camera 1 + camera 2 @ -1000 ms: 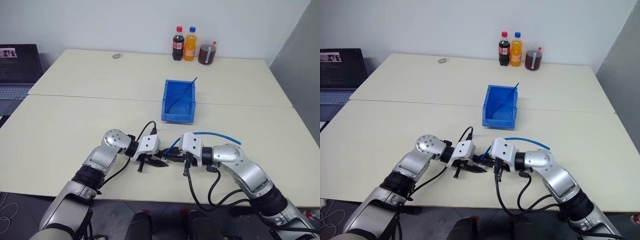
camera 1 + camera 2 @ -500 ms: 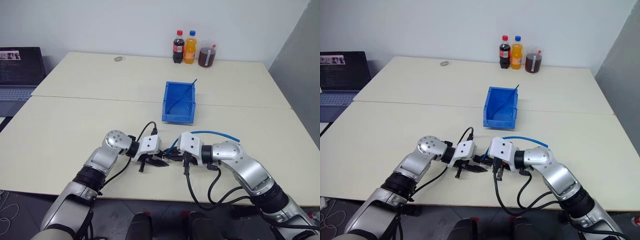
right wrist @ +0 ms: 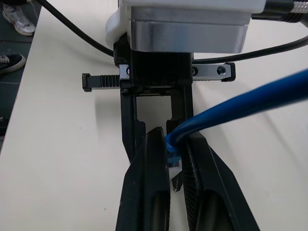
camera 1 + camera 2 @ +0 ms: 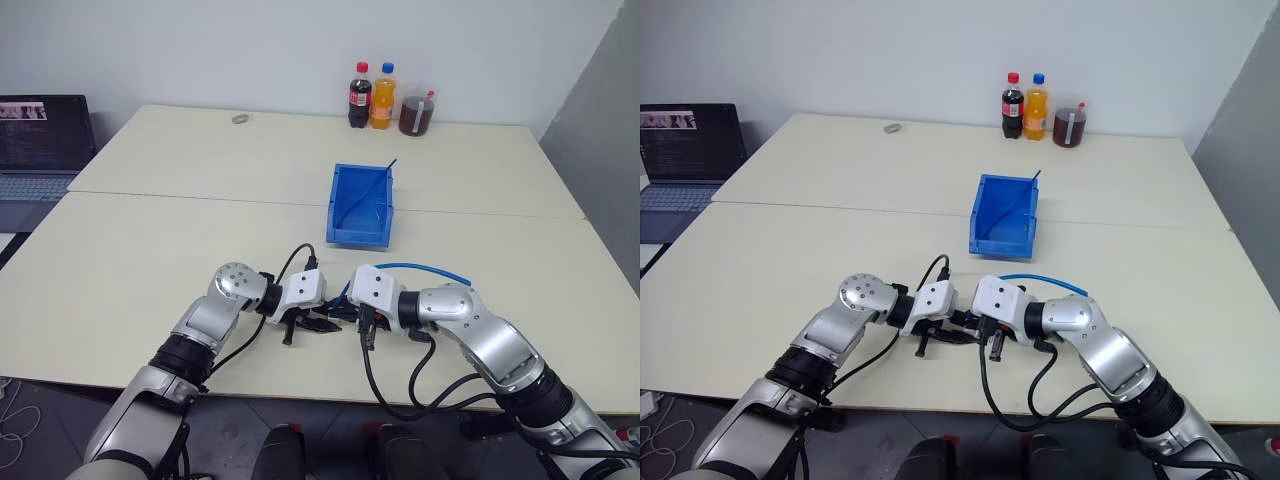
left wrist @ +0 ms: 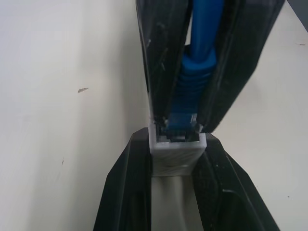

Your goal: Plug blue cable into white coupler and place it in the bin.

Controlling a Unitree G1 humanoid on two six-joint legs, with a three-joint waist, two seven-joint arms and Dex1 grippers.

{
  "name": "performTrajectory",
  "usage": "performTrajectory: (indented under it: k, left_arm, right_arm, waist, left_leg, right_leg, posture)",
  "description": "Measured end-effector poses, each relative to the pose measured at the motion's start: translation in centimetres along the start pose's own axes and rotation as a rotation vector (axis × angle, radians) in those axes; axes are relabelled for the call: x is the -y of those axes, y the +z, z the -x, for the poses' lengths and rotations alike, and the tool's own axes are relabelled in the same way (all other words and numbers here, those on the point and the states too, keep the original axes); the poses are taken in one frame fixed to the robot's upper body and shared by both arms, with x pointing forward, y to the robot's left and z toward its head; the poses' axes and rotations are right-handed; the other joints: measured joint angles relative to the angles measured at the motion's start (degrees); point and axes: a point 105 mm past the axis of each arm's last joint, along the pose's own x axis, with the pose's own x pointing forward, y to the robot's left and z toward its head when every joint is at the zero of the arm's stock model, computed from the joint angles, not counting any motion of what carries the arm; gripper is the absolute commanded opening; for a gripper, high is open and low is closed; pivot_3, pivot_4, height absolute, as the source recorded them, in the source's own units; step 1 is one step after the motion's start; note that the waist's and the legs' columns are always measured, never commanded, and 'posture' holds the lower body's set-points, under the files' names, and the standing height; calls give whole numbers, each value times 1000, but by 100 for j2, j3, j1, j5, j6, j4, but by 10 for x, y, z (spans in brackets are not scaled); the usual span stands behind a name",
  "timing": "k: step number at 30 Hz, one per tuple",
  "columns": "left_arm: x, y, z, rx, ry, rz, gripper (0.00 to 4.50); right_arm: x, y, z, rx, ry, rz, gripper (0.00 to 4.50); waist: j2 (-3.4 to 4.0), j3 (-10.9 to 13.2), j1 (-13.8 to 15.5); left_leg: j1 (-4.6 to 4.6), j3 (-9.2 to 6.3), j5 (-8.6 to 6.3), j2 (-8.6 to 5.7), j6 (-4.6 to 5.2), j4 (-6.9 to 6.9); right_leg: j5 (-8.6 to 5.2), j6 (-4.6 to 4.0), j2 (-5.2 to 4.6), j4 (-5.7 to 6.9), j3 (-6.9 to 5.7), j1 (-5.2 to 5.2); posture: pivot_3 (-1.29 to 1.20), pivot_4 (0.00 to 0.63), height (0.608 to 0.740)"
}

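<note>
Left eye view: both grippers met at lower centre of the tabletop [image 4: 150,240], the bin [image 4: 361,205] above them. Left wrist view: the left fingers [image 5: 122,192] clamped the coupler [image 5: 176,151]. Right wrist view: the right fingers [image 3: 151,192] pinched the cable [image 3: 240,103] near its plug.

Even, bright room light; soft shadows under both arms on the table [image 4: 150,260]. Head views sharp, close wrist views slightly soft.

both tools [image 4: 313,324] [image 4: 345,315] clamped shut, tips meeting mid-table.
</note>
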Motion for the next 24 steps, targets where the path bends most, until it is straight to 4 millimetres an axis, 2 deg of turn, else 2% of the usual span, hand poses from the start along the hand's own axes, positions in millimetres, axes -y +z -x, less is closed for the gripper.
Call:
performTrajectory:
  k: [15,17,24]
  left_arm:
    - [2,-2,1,19,32,46,794]
    - [2,-3,1,22,42,64,1494]
    - [2,-6,6,39,93,81,2959]
  right_arm:
    - [1,-1,-6,-24,43,35,74]
    - [4,1,-5,-13,29,38,73]
    - [9,3,-3,0,-2,33,72]
  waist:
    - [9,-15,-10]
    - [9,-15,-15]
    - [10,-12,-29]
  left_leg:
    - [7,0,0,2,1,0]
    - [7,0,0,2,1,0]
    - [1,0,1,5,1,-3]
  right_leg:
    - [-1,1,1,-1,1,2]
    - [-1,1,2,0,0,2]
    - [-1,0,3,0,2,-5]
  posture:
    - [0,150,740]
    - [0,150,740]
    - [0,150,740]
